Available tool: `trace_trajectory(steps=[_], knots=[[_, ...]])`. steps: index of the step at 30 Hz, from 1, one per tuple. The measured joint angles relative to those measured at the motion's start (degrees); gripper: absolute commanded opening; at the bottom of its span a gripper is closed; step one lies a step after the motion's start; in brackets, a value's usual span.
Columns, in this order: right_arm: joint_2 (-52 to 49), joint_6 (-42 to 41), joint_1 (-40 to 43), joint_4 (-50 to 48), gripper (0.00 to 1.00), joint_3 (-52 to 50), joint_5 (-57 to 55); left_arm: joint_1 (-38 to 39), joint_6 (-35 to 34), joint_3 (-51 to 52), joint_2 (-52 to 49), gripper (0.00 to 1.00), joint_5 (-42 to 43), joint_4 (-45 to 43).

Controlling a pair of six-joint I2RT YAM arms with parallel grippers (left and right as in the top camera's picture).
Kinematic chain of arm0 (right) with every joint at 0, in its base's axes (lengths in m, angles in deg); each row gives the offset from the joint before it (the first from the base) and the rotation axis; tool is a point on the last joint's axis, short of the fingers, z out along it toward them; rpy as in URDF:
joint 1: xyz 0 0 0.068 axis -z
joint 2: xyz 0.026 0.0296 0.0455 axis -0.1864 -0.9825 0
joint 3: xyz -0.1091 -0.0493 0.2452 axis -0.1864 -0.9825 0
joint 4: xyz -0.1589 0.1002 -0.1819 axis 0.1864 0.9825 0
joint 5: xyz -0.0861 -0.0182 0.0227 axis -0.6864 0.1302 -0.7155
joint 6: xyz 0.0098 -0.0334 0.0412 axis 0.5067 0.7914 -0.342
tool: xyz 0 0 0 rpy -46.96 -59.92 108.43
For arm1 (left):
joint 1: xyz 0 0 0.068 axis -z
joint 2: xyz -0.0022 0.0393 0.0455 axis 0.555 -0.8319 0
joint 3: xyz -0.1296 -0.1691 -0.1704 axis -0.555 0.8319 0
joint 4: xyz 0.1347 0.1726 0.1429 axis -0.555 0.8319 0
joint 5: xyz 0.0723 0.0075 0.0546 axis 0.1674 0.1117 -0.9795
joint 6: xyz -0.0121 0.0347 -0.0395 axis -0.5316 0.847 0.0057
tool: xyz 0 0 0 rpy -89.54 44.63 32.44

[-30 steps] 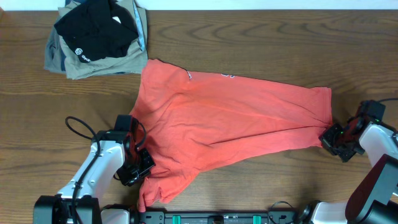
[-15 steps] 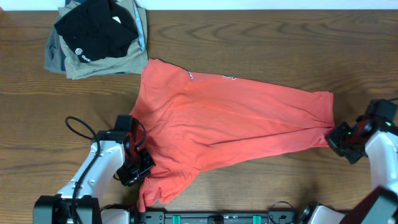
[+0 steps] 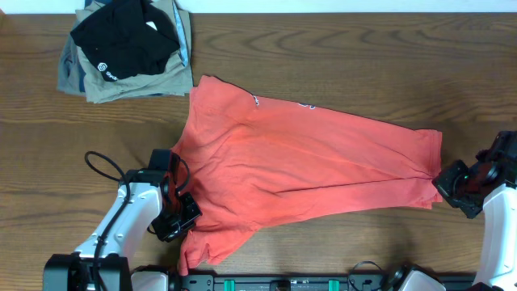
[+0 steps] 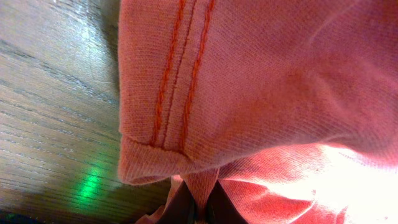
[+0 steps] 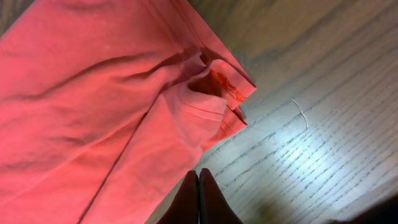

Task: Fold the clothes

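Note:
The red-orange T-shirt lies stretched across the middle of the wooden table, with a bit of print showing at its far edge. My left gripper is at its lower left part, shut on a pinch of the fabric. The left wrist view shows the stitched hem above the closed fingers. My right gripper is at the shirt's right lower corner, shut and empty above its edge. In the right wrist view the closed fingertips hover above the shirt's edge.
A black folded garment with a small white logo lies on a khaki-grey folded garment at the far left corner. A black cable loops beside the left arm. A short white thread lies on the wood.
My right gripper has moved right and drawn the shirt's right edge with it, stretching the shirt out. The left gripper has stayed in place.

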Motion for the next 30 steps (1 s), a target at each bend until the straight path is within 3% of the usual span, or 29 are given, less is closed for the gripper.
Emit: trace_trajectory(steps=[2,7,14,22,30], knots=[[0.0,0.11,0.0,0.11,0.09,0.0,-0.04,0.0,0.0,0.0,0.0,0.07,0.0,0.0],[0.0,0.42,0.0,0.17,0.47,0.0,-0.74,0.02,0.0,0.0,0.0,0.07,0.0,0.0],[0.0,-1.14,0.0,-2.91,0.72,-1.18,-3.48,0.0,0.0,0.0,0.0,0.07,0.0,0.0],[-0.48,-1.7,0.0,-11.58,0.75,-6.97,-4.5,0.0,0.0,0.0,0.0,0.06,0.0,0.02],[-5.38,-1.92,0.0,-15.47,0.61,-8.55,-4.46,0.0,0.0,0.0,0.0,0.07,0.0,0.02]])
